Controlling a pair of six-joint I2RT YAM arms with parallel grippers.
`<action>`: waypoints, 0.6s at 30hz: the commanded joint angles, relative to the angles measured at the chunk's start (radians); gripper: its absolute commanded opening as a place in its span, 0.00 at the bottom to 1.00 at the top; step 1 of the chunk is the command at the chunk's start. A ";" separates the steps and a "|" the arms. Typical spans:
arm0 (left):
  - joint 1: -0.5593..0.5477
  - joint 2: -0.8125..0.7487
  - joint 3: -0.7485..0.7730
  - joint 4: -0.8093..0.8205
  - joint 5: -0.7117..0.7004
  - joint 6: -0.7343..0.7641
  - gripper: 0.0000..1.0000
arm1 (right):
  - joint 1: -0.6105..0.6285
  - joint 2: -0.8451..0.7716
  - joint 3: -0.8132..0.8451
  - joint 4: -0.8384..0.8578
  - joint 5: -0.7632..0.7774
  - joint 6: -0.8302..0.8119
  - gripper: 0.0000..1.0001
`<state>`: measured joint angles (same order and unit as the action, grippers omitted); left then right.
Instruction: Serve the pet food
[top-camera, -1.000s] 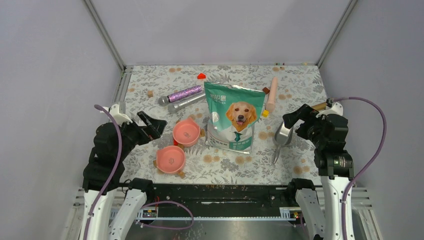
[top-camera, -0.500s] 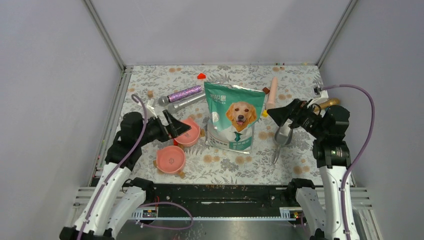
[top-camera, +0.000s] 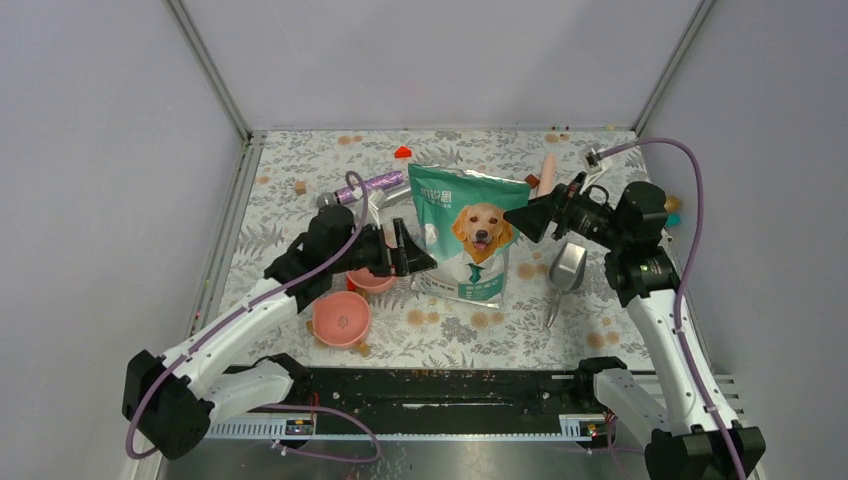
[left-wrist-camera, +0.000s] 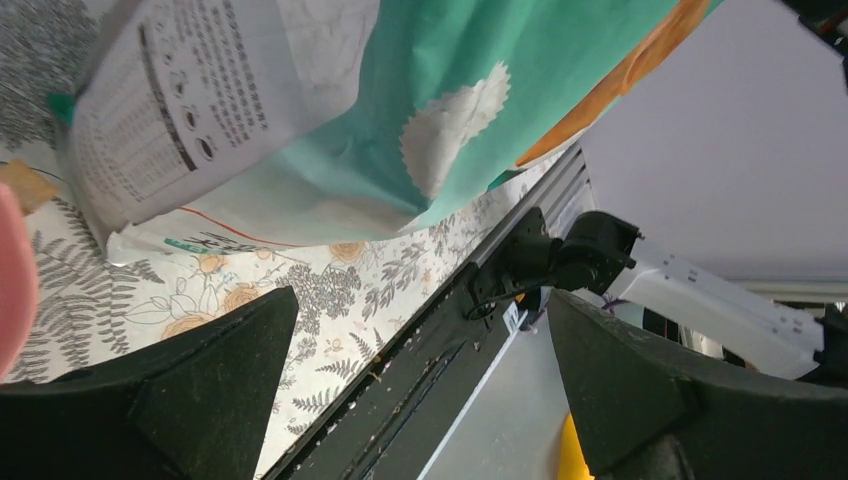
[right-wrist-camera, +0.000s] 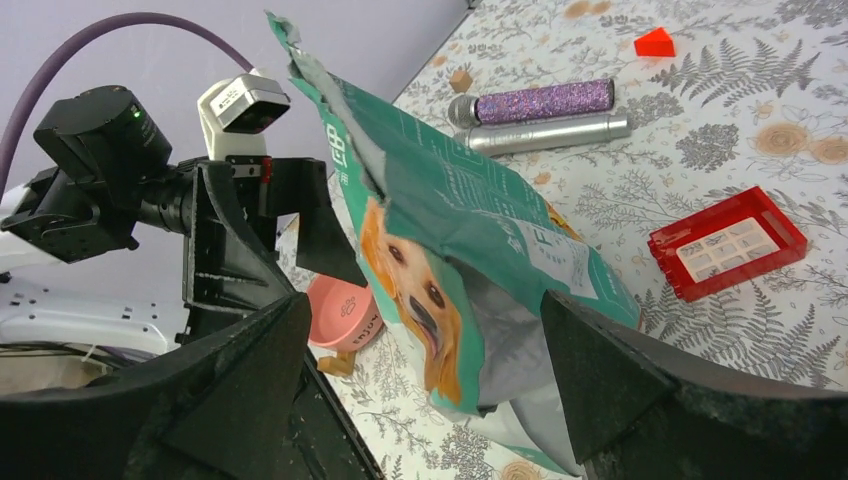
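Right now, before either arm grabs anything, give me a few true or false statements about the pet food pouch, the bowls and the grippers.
1. The pouch stands on the table between the two arms. True.
2. The left gripper is shut on a pink bowl. False: it is open and empty, beside the pouch.
3. Two pink bowls sit left of the pouch. True.
4. The metal scoop is inside the pouch. False: it lies on the table, right of the pouch.
5. The right gripper is open. True.
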<state>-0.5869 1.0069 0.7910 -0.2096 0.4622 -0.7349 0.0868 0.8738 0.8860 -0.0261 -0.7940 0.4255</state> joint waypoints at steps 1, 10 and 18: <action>-0.054 0.050 0.043 0.122 0.036 -0.005 0.99 | 0.038 0.053 0.017 0.091 0.019 -0.055 0.91; -0.071 0.177 0.080 0.159 -0.071 -0.073 0.99 | 0.105 0.055 -0.065 0.184 -0.009 0.015 0.42; -0.070 0.320 0.203 0.164 -0.127 -0.098 0.98 | 0.168 -0.063 -0.086 0.037 0.166 0.108 0.14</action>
<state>-0.6537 1.2663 0.8925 -0.1379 0.4076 -0.8196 0.1940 0.8993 0.8047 0.0555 -0.6868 0.4435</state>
